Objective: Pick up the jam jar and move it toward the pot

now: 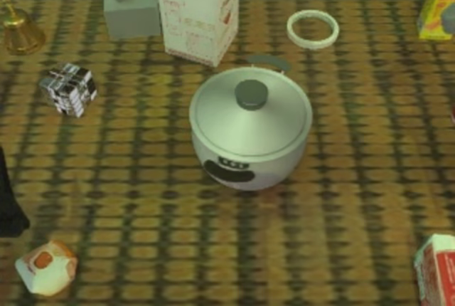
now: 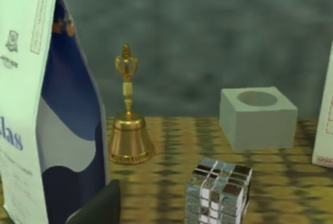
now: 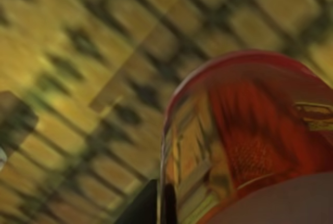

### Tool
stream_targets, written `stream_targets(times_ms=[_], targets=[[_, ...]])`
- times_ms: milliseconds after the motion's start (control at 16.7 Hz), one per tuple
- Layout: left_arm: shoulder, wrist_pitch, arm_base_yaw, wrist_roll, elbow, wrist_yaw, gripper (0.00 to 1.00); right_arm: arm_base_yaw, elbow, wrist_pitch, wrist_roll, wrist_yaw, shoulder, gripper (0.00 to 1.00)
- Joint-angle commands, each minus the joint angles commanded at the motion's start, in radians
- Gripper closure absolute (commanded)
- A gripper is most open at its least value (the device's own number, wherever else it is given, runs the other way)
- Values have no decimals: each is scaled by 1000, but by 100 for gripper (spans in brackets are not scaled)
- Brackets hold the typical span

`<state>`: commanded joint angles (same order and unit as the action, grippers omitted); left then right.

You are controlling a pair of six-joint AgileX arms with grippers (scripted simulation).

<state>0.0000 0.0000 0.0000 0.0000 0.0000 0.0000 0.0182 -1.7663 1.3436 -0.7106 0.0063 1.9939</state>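
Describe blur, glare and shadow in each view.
Top view: evenly lit, the pot casts only a faint shadow. Left wrist view: bright highlights on the gold bell and mirrored cube. Right wrist view: the jam jar fills the lower right of the frame close up, smeared and soft, with the mat blurred behind.

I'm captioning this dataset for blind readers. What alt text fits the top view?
A large round silver-grey metal pot with domed lid stands mid-table on a woven yellow-brown mat. Behind it are a white-and-red carton, a grey block with a round hole and a white ring. A brass bell and mirrored cube sit at left; no jam jar shows.
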Motion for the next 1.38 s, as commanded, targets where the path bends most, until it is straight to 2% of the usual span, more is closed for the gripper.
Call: stream_targets(times_ms=[420, 600, 780, 1200, 1380], targets=[[0, 0, 0, 0, 0, 0, 0, -2, 35, 13, 3, -1, -38, 100], [0, 0, 0, 0, 0, 0, 0, 17, 16, 15, 66, -1, -9, 100], [0, 0, 0, 0, 0, 0, 0, 58, -27, 13, 224, -1, 45, 100], [0, 0, 0, 0, 0, 0, 0, 190, -147, -18, 765, 0, 182, 100], [0, 0, 0, 0, 0, 0, 0, 236, -181, -33, 927, 0, 223, 100]])
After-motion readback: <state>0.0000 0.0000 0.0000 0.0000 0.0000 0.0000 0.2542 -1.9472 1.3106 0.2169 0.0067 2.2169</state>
